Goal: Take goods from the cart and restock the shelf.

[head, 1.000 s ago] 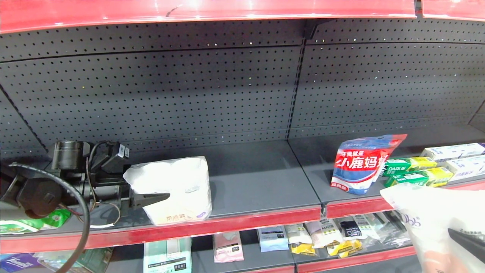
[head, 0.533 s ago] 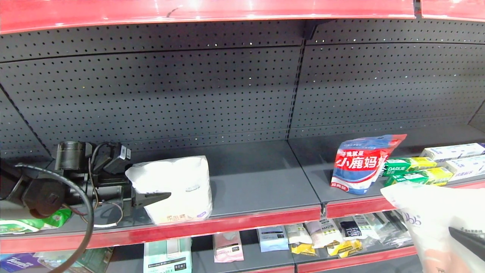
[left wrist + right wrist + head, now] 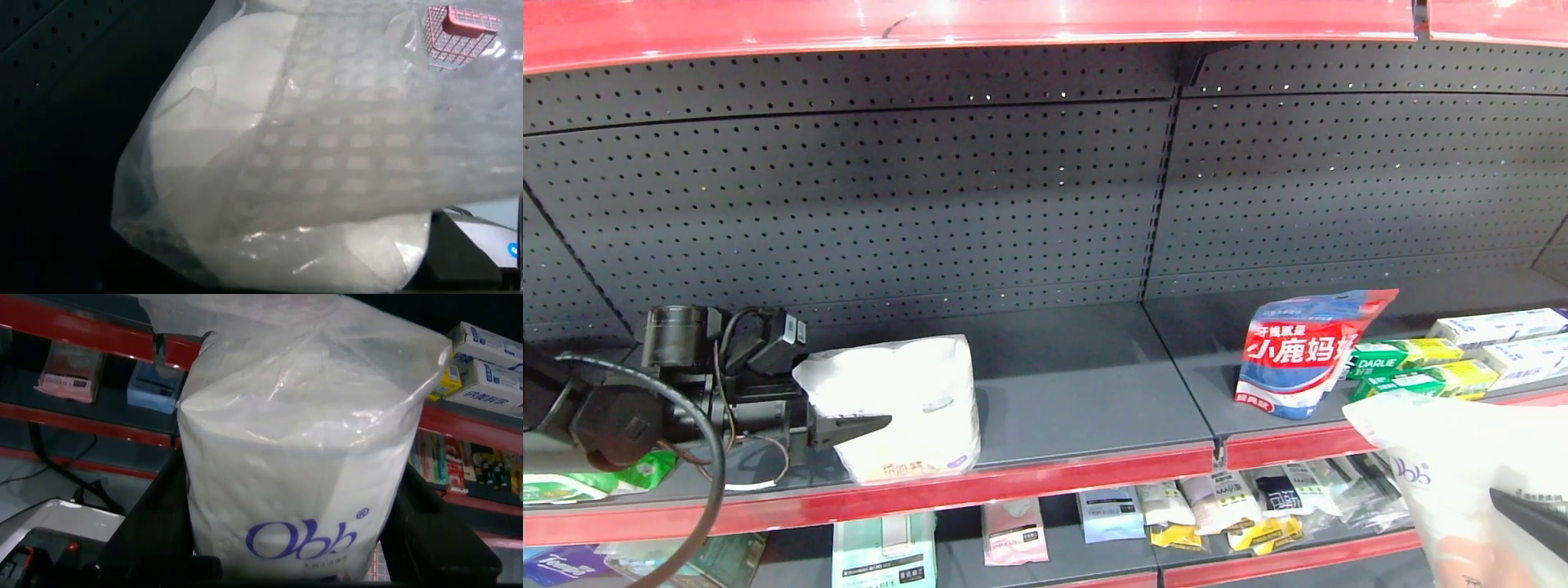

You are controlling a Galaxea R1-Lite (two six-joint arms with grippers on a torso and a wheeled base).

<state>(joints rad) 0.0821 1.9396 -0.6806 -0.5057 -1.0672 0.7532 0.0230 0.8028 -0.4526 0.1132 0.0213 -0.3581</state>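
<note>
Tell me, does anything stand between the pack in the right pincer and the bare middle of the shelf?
The red-and-blue pouch does. The bagged roll pack in the right pincer faces the pouch and toothpaste boxes, but the shelf beside them lies open.

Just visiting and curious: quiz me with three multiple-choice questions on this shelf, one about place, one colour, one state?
1. Where does the red-and-blue pouch stand? A on the shelf beside the green toothpaste boxes; B on the floor; C on a hook.
2. The shelf's front strip is: A yellow; B red; C white.
3. The right gripper is: A open, empty; B shut on a box; C shut on the purple-lettered roll pack.
Answers: A, it stands next to them; B, the strip shows red; C, its fingers flank the pack.
</note>
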